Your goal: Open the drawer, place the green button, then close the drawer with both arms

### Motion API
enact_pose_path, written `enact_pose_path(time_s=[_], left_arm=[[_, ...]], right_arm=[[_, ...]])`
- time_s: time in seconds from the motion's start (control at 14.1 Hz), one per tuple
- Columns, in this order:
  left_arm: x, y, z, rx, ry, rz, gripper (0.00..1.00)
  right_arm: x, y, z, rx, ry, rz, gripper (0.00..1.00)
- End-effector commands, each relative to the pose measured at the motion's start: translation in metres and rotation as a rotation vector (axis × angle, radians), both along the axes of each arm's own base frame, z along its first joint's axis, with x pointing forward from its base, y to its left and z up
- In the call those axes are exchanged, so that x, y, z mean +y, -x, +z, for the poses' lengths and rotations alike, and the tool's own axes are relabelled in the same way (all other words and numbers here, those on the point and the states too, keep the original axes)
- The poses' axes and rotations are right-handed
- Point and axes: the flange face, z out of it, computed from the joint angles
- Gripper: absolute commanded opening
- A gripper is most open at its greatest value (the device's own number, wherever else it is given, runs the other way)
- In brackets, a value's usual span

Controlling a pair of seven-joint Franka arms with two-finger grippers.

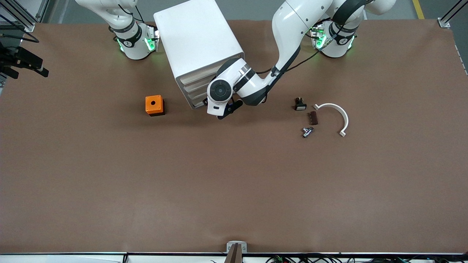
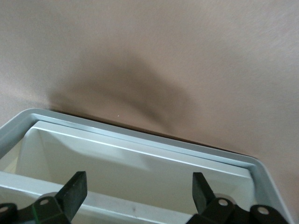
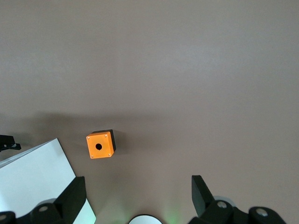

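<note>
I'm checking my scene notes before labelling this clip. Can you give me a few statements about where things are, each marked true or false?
1. The left gripper is open at the front of the white drawer cabinet. True.
2. The orange box lies inside a drawer. False: it sits on the table, toward the right arm's end from the cabinet.
3. The right gripper holds the orange box. False: it is open and empty, above the table.
4. The white curved bracket lies toward the left arm's end of the table. True.
</note>
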Motion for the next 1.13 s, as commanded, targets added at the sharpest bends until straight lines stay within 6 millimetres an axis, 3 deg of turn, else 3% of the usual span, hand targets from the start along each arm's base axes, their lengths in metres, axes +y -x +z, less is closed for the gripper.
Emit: enact_pose_path(time_s=[0.0,0.14,0.43,0.5,0.78,1.06], left_arm=[[0.020,-0.038,0.051,-0.076,0.045,0.012,0.99],[0.043,-0.068,0.094,-0.114,0.063,0.038,0.99],[0.079,-0.082,0.184,-0.257,0.019,-0.056,0.99],[0.096,-0.086,0.215,-0.278,0.025,-0.086,0.99],[0.173,-0.100,0.302,-0.309,0.047,-0.221,0.99],[0.244,-0.110,0.351,-0.320,0.032,-0.320,0.99]], right_arm=[[0.000,0.004,0.000,-0.017,0.015,-0.004,1.00],[0.002,0.004,0.001,-0.017,0.037,0.003,1.00],[0.001,0.006,0.004,-0.017,0.054,0.003,1.00],[0.000,0.006,0.004,-0.017,0.063,0.003,1.00],[-0.004,0.007,0.004,-0.015,0.073,-0.003,1.00],[-0.002,0.007,0.004,-0.014,0.074,-0.003,1.00]])
